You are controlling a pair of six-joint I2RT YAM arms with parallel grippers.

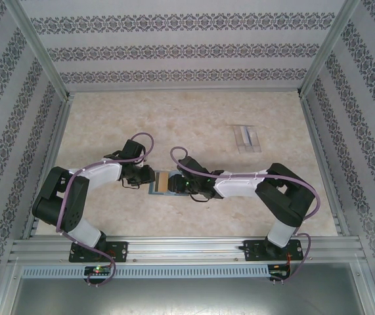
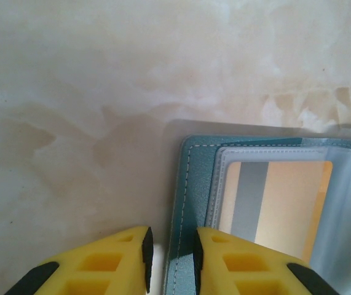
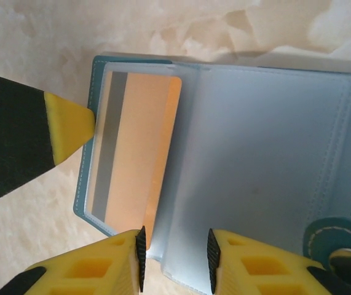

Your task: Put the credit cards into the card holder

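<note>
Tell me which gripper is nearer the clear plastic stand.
Right. The right gripper is at the card holder, below-left of the clear plastic stand; the left gripper sits farther left.

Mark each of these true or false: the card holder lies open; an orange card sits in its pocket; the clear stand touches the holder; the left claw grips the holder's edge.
1. The card holder lies open: true.
2. An orange card sits in a clear pocket: true.
3. The clear stand touches the holder: false, it stands apart, farther back on the table.
4. The left claw hovers away from the holder: false, it straddles the holder's edge.
</note>
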